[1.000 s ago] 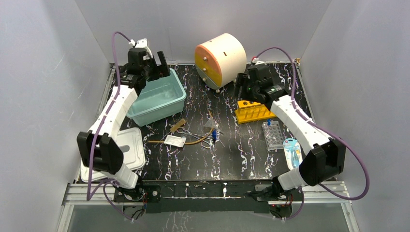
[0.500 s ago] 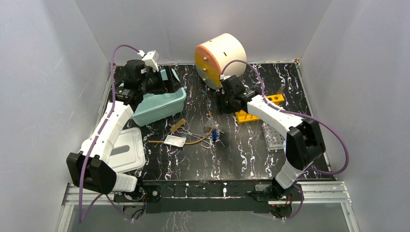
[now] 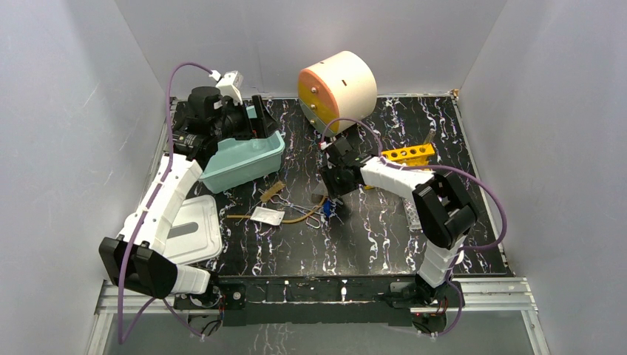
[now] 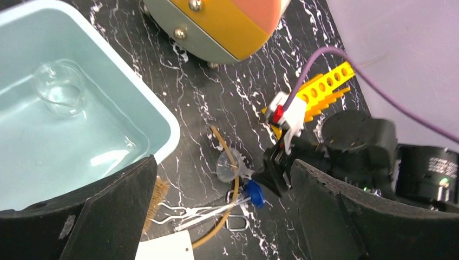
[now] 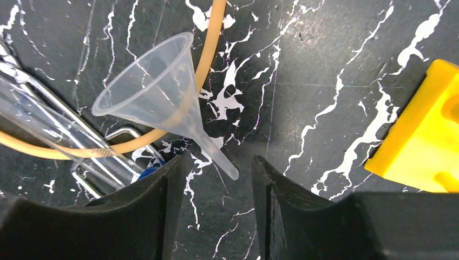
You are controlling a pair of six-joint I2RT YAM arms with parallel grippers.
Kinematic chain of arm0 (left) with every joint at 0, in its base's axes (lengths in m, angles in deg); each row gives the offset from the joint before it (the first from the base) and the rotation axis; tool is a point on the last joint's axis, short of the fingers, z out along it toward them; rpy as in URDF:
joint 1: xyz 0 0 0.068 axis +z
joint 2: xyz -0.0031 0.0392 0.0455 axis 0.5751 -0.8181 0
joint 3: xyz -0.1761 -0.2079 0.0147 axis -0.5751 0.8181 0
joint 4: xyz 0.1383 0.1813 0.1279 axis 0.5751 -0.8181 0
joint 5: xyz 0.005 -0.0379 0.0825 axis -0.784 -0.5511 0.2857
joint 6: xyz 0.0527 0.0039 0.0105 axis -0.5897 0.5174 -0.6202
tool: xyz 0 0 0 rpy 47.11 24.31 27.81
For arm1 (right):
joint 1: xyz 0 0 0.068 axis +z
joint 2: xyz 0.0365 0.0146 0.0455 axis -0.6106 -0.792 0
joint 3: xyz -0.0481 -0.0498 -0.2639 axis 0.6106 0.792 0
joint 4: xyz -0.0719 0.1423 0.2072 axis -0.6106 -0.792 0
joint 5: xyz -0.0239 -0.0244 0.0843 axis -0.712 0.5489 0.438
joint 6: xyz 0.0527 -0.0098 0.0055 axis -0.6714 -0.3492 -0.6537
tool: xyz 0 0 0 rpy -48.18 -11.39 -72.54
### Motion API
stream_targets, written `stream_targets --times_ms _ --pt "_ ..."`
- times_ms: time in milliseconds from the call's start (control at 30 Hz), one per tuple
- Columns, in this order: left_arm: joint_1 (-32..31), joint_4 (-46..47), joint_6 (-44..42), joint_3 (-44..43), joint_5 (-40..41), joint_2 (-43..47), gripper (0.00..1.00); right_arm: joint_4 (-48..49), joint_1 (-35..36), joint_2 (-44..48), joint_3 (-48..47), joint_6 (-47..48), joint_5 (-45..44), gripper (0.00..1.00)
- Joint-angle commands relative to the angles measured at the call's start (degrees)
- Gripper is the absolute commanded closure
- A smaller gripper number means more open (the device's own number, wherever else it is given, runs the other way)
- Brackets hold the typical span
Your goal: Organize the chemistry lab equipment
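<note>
The clear funnel lies on its side on the black marble table, its thin spout tip between the fingertips of my right gripper, which is open and not touching it. Beside it lie a blue-capped tube, the metal forceps, a tan hose, the brown brush and the white packet. The yellow rack sits just right of that gripper. My left gripper hovers open over the teal bin, holding nothing. The well plate is mostly hidden behind the right arm.
A small glass beaker stands inside the teal bin. An orange and cream drum stands at the back centre. A white lid lies at the front left. Grey walls close in three sides.
The right arm swung left from the yellow rack down to the funnel, its jaws narrowing. The rack now lies turned, a little farther back. The left gripper shifted slightly over the bin.
</note>
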Motion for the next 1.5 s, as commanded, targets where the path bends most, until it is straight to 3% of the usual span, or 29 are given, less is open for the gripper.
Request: stream_targets --times_ms 0,367,500,667,767,1200,1467 --pt "-0.2 -2.1 -1.3 -3.3 3.0 1.0 0.07 2.8 0.5 -1.5 0.5 1.5 -2.3 0.46" --pt "-0.1 -2.0 -1.2 -2.8 3.7 1.0 0.07 5.8 0.7 -4.9 1.2 4.2 -1.7 0.56" --pt "-0.2 -1.8 -0.7 -3.0 3.6 0.8 0.06 6.6 0.7 -6.1 0.8 5.5 -3.3 0.67" --pt "-0.2 -1.7 -0.4 -3.0 3.6 0.6 0.06 7.8 0.7 -4.8 0.8 6.8 -4.8 0.9" --pt "-0.2 -1.6 0.4 -2.7 4.0 0.7 0.06 8.7 0.8 -2.3 0.7 7.0 -5.0 0.96" --pt "-0.2 0.5 9.4 0.9 3.8 1.7 0.05 8.9 -0.6 9.6 -4.0 2.3 1.1 0.96" --pt "-0.2 9.5 19.7 7.7 -6.5 3.0 0.08 13.1 -3.8 13.2 -7.3 -8.1 17.3 0.96"
